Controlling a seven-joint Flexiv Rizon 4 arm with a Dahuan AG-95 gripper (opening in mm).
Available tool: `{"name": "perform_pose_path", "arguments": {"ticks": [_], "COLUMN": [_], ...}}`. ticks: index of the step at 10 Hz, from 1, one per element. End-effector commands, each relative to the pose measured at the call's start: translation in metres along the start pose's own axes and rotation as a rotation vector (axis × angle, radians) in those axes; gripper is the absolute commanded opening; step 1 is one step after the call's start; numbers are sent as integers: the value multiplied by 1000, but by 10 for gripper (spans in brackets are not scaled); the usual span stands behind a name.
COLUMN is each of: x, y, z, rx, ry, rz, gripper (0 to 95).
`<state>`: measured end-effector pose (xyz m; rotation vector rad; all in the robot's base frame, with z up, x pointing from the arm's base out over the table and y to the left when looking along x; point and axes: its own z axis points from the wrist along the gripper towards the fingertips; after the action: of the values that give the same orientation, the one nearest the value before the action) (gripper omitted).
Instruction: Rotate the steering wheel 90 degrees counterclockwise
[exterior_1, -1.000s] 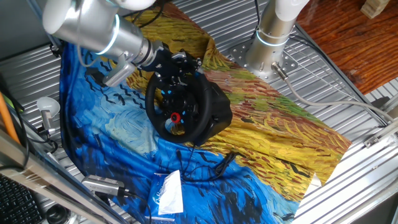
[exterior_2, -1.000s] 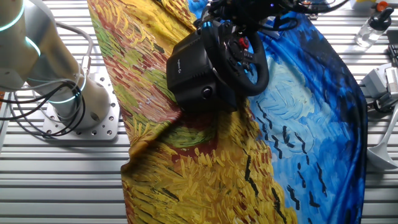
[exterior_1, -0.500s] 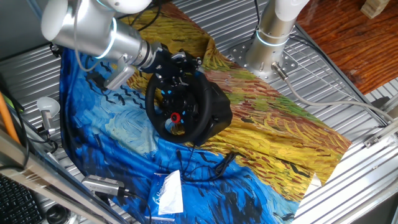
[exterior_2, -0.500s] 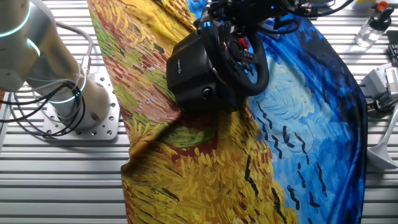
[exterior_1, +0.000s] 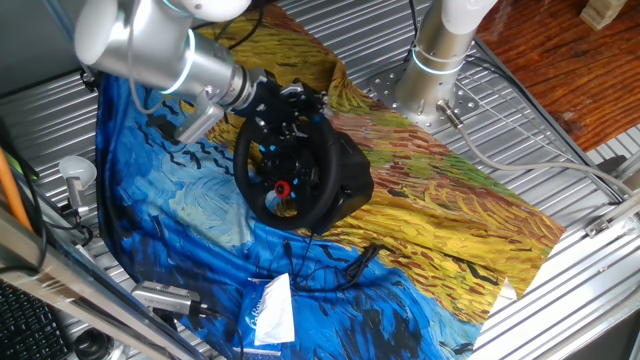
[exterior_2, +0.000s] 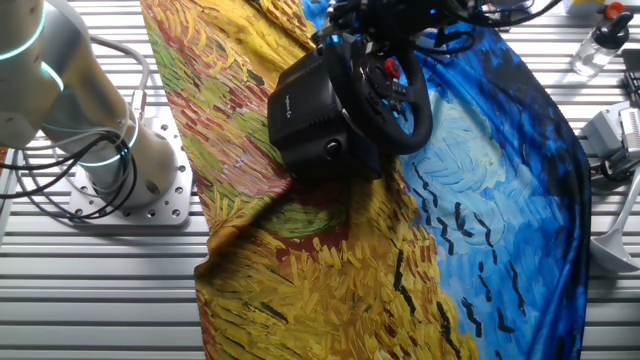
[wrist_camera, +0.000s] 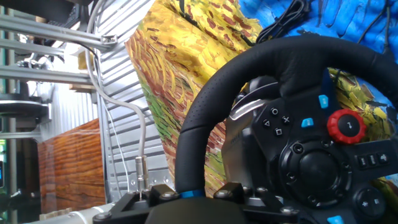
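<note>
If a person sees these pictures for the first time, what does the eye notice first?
First, the painting-print cloth, yellow and blue, spread over the table. On it stands the black steering wheel with its red knob, on a bulky base. The gripper is at the top of the rim.

Over the last second the silver arm link (exterior_1: 150, 45) behind the gripper (exterior_1: 283, 108) has moved only slightly: it first drew slightly back to the left, and now sits a little further right. The gripper itself has edged slightly sideways along the top of the steering wheel (exterior_1: 285, 175), seen in the other fixed view as a small shift of the dark hardware above the rim.
</note>
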<state>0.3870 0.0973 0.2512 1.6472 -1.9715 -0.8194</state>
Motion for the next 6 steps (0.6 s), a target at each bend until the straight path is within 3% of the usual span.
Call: {"name": "perform_pose_path", "arguments": {"ticks": [1, 5, 6], "x": [0, -4, -4], "y": [1, 11, 11], "z": [2, 11, 11], "rx": [0, 16, 18], "ry": [5, 12, 12], "rz": [1, 8, 8], "gripper": [570, 570, 380]}}
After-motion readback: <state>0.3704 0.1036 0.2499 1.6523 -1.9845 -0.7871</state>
